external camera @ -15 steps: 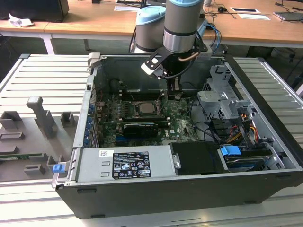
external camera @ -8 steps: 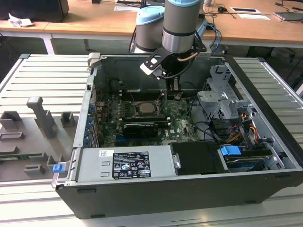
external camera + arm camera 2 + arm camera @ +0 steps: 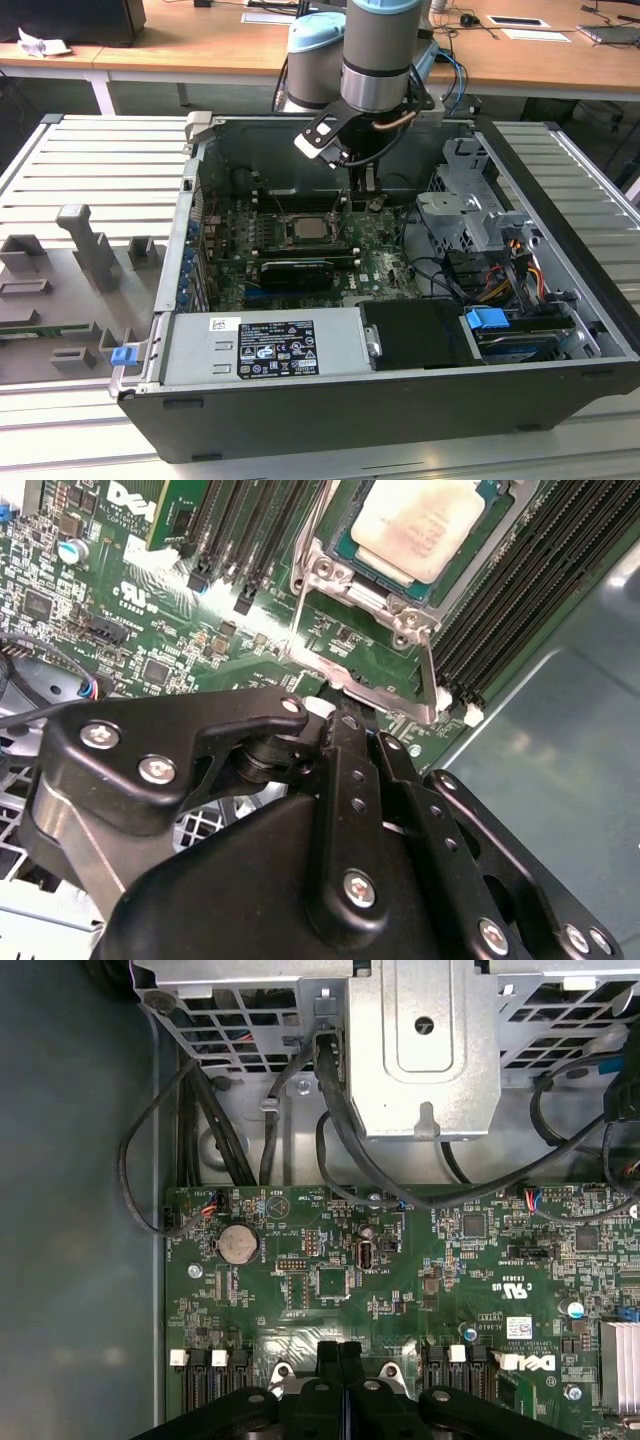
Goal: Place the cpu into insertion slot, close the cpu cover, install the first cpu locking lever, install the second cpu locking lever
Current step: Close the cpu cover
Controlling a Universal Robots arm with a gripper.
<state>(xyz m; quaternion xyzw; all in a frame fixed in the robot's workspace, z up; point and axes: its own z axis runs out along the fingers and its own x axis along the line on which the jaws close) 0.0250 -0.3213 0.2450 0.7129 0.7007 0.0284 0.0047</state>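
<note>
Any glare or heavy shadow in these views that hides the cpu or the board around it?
Second wrist view: a white glare patch washes out part of the motherboard; the cpu nearby reflects pale yet is plainly visible. First wrist view: mild sheen on the motherboard near the end effector, case wall dim. Exterior view: even light, no glare on the cpu.

The case (image 3: pixel 400 425) lies open on top, so the cpu (image 3: pixel 308 228) is clear from above. The drive cage (image 3: pixel 468 205) and loose cables (image 3: pixel 500 275) crowd the exterior view's right; the black card (image 3: pixel 295 270) and power supply (image 3: pixel 265 345) stand in front of the cpu. Memory slots (image 3: pixel 520 600) flank the cpu closely on both sides.
</note>
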